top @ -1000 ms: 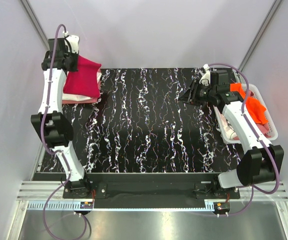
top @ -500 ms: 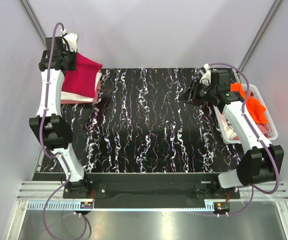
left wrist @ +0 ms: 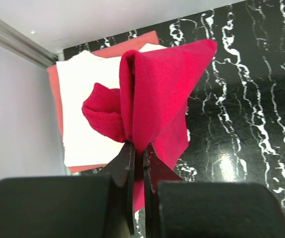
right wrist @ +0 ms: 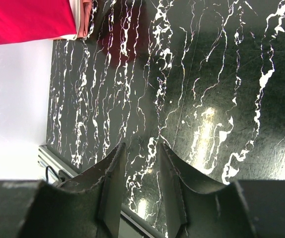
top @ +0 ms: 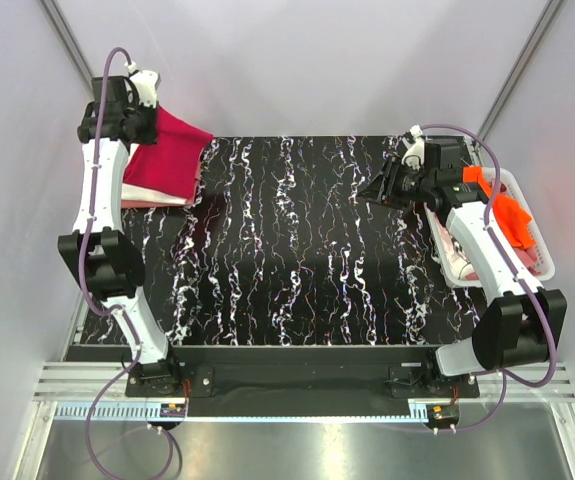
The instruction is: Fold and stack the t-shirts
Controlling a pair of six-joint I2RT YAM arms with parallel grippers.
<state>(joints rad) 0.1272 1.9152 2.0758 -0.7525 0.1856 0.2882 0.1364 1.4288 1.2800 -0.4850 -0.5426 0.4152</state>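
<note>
Currently, step: stacking. Left fingers [left wrist: 126,161]: closed on red t-shirt [left wrist: 157,94], hanging just above white t-shirt [left wrist: 83,144] and pink t-shirt [left wrist: 53,85] piled at far-left corner of counter [top: 297,250]. Right fingers [right wrist: 111,178]: partly open, empty, over counter beside basket [top: 545,262] with orange t-shirt [top: 508,213]. Next, probably: lower squarely onto pile, release, fetch another.

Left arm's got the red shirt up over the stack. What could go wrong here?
The left end effector pinches the crimson shirt at one bunched edge, so the fold may open as it is laid down. The hanging cloth could also drag the white shirt askew on the salmon shirt beneath.
</note>
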